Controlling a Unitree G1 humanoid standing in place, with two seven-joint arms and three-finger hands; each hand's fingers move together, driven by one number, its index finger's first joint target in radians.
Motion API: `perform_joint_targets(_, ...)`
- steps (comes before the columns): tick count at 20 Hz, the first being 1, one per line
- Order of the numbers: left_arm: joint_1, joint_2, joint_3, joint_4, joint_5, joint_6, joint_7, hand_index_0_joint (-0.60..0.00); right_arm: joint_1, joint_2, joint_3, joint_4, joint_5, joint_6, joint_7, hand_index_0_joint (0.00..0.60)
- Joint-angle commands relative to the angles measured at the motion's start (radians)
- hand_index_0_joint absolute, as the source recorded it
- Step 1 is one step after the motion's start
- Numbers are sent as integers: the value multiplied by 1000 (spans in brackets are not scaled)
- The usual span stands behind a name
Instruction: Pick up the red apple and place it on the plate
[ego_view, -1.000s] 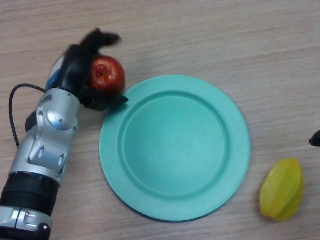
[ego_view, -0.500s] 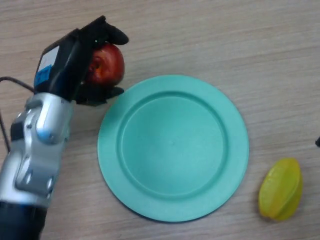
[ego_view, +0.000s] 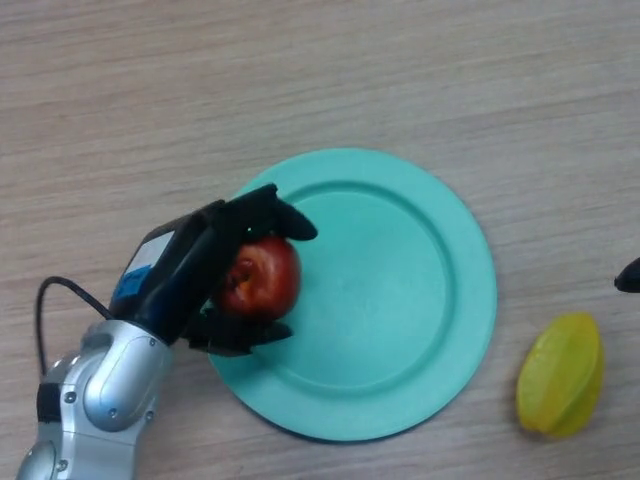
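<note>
My left hand (ego_view: 190, 275) holds the red apple (ego_view: 262, 278), with fingers curled around its far side and the thumb at its near side. Hand and apple are over the left part of the teal plate (ego_view: 400, 300); I cannot tell whether the apple touches the plate. Only a black tip of my right hand (ego_view: 630, 276) shows at the right edge.
A yellow star fruit (ego_view: 560, 375) lies on the wooden table right of the plate, near the right edge of the view.
The left hand has carried the apple from the table beyond the plate's upper left rim down and to the right, over the plate's left side.
</note>
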Motion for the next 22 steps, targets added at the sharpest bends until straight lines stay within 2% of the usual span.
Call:
perform_joint_targets(1, -12, 10, 50, -70, -26, -81, 46, -550, -25, -36, -43, -48, -9, -127, -8, 0)
perform_joint_targets(2, -9, 11, 48, -72, -26, -77, 42, -401, -26, -34, -39, -48, -14, -127, -8, 0)
perform_joint_targets(3, -6, 12, 45, -72, -21, -73, 39, -301, -26, -32, -36, -48, -18, -127, -7, 0)
perform_joint_targets(4, -3, 16, 39, -74, 4, -55, 30, -151, -25, -27, -31, -52, -26, -124, -2, 0)
perform_joint_targets(5, 0, 22, 34, -80, 44, -38, 17, -50, -24, -22, -28, -56, -30, -120, 3, 0)
perform_joint_targets(6, -2, 35, 38, -95, 110, -30, -5, 0, -23, -16, -25, -57, -29, -114, 4, 0)
perform_joint_targets(9, -8, 41, 79, -179, 124, 5, -57, 0, -28, -15, -15, -57, -29, -109, -6, 0)
perform_joint_targets(11, -22, 46, 159, -292, 49, 97, -92, 0, -37, -19, -5, -54, -25, -97, -10, 0)
perform_joint_targets(13, -47, 50, 265, -408, -165, 233, -96, 0, -50, -23, 7, -53, -28, -87, -10, 0)
perform_joint_targets(14, -64, 55, 355, -473, -404, 309, -73, 0, -62, -25, 13, -50, -27, -81, -15, 0)
perform_joint_targets(15, -71, 62, 399, -500, -508, 357, -61, 0, -64, -24, 14, -49, -25, -79, -18, 0)
perform_joint_targets(16, -84, 110, 500, -550, -743, 480, -8, 0, -65, -21, 23, -45, -26, -82, -23, 0)
perform_joint_targets(18, -60, 182, 555, -573, -874, 492, 16, 0, -65, -18, 41, -46, -53, -88, -20, 0)
perform_joint_targets(19, -52, 196, 565, -578, -892, 492, 26, 0, -67, -15, 47, -47, -56, -85, -20, 0)
perform_joint_targets(20, -26, 206, 565, -587, -891, 465, 43, 0, -62, -5, 53, -50, -62, -87, -17, 0)
perform_joint_targets(22, 20, 174, 546, -591, -877, 401, 50, 0, -61, 6, 58, -52, -55, -83, -19, 0)
